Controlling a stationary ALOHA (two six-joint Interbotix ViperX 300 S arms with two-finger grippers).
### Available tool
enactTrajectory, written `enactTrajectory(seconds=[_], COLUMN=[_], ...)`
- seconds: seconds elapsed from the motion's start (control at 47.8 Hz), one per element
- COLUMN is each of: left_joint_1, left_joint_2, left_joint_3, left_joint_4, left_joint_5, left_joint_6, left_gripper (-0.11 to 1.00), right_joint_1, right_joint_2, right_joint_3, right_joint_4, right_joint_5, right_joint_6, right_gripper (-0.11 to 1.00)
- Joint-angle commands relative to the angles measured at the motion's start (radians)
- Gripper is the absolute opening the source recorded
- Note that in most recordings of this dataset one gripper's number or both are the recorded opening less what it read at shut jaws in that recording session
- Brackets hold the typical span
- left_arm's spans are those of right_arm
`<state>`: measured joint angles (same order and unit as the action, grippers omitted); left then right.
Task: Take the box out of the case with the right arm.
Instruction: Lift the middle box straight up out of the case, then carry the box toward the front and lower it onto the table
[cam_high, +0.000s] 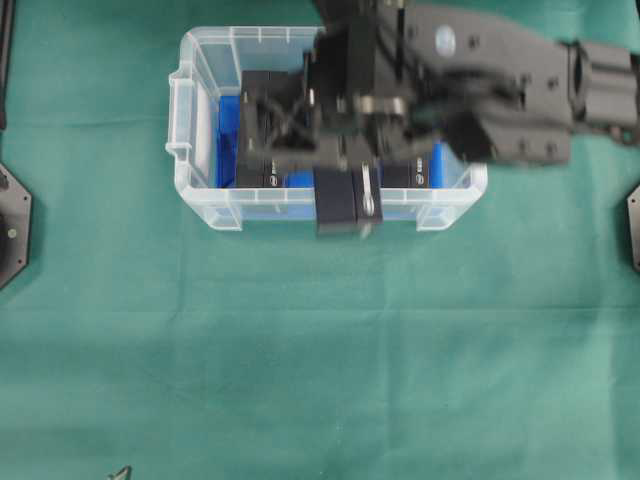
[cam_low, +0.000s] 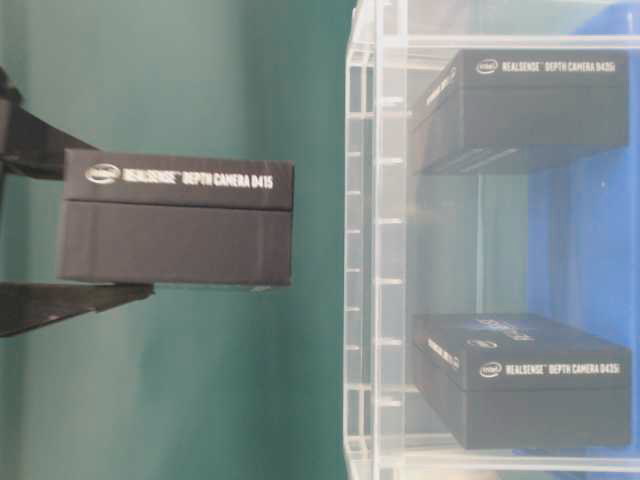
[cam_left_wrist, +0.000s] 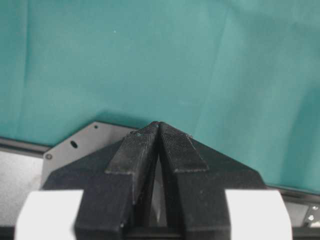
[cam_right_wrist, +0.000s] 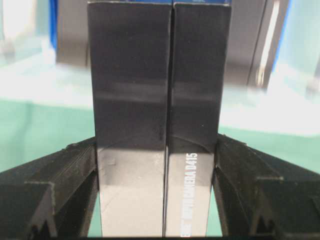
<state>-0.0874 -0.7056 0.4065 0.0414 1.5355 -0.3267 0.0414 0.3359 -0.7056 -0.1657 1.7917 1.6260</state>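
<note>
Black card is seen closest to the right wrist camera: a box (cam_right_wrist: 159, 120) marked as a depth camera is clamped between the two fingers of the right hand (cam_right_wrist: 157, 165), one finger (cam_right_wrist: 65, 175) pressed on each long side. In the overhead view the same box (cam_high: 340, 203) is found over the near wall of the case (cam_high: 205, 215), partly past its rim, with the right arm (cam_high: 500, 70) reaching in from the right edge above the tub. In the table-level view the box (cam_low: 175, 215) is seen clear of the clear plastic wall (cam_low: 375, 250), held in the air against the green background, with dark finger parts at its left end.

Inside the case, on the blue floor lining (cam_high: 228, 115), at least two further black boxes (cam_low: 525, 385) of the same kind are noted; others may be hidden under the arm.

The left hand (cam_left_wrist: 159, 145) appears only in its own wrist view. Its fingers are brought together at the tips, nothing is held between them, and it hangs over the green cloth of the desk (cam_high: 320, 360), near a grey metal plate (cam_left_wrist: 85, 140).
</note>
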Motion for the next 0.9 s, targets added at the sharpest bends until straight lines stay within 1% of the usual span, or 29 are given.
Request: enactTrajectory(seconds=[0.0, 0.146, 0.314, 0.397, 0.544, 0.878], left_joint_1=[0.003, 0.003, 0.003, 0.003, 0.003, 0.003], left_joint_2=[-0.002, -0.002, -0.002, -0.002, -0.002, -0.002], left_joint_3=[-0.012, -0.012, -0.012, -0.011, -0.012, -0.011], left_joint_4=[0.003, 0.003, 0.003, 0.003, 0.003, 0.002], left_joint_5=[-0.002, -0.003, -0.003, -0.002, -0.002, -0.003], left_joint_6=[-0.002, -0.002, 0.0, -0.002, -0.002, -0.008], left_gripper=[0.08, 0.08, 0.08, 0.08, 0.08, 0.08], right_joint_1=[0.049, 0.14, 0.235, 0.265, 0.298, 0.302], right_joint_2=[-0.04, -0.037, -0.029, -0.026, -0.025, -0.02], right_joint_3=[-0.031, -0.031, -0.031, -0.031, -0.031, -0.031], right_joint_4=[-0.017, -0.034, -0.035, -0.035, -0.035, -0.035], right_joint_5=[0.002, 0.003, 0.012, 0.012, 0.012, 0.014], right_joint_6=[0.037, 0.152, 0.265, 0.301, 0.325, 0.324], right_gripper=[0.67, 0.67, 0.67, 0.67, 0.67, 0.67])
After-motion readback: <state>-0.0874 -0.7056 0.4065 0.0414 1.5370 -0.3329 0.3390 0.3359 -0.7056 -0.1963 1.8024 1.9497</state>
